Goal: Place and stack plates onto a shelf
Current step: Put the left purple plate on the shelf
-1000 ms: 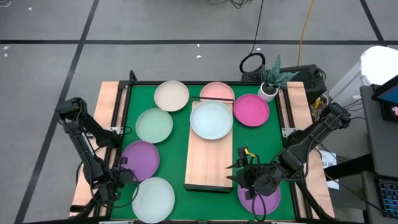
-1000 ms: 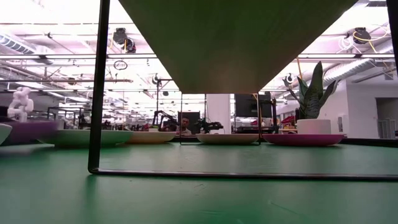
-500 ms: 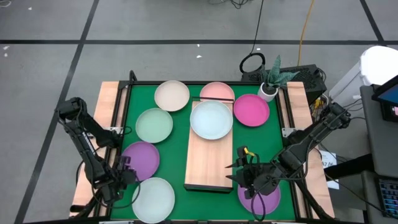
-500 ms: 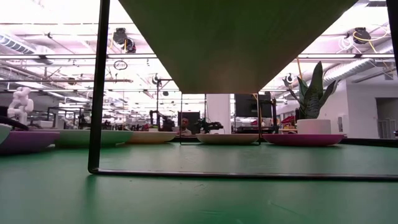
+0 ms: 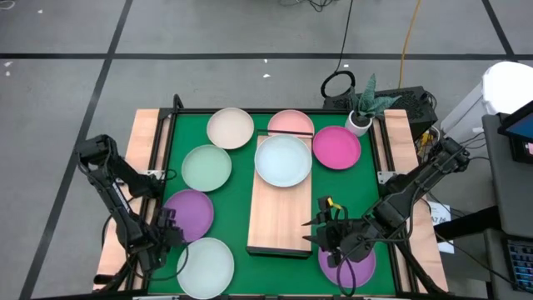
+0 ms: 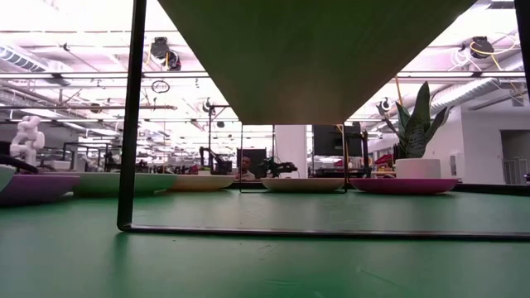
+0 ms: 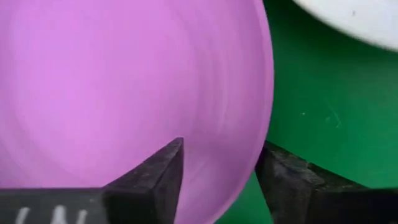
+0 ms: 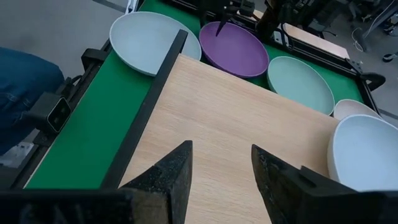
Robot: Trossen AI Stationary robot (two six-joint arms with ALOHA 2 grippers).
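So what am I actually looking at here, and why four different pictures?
It is one machine with two dark arms at a green table, seen by four cameras. One looks straight down, one sits at tabletop height, and one rides on each wrist. Coloured plates lie around a light-wood shelf, which already carries a pale blue-white plate. The left end effector has its open fingers either side of the rim of a purple plate but has not closed. The right end effector, also open, holds nothing and waits over the shelf's near end, beside another purple plate.
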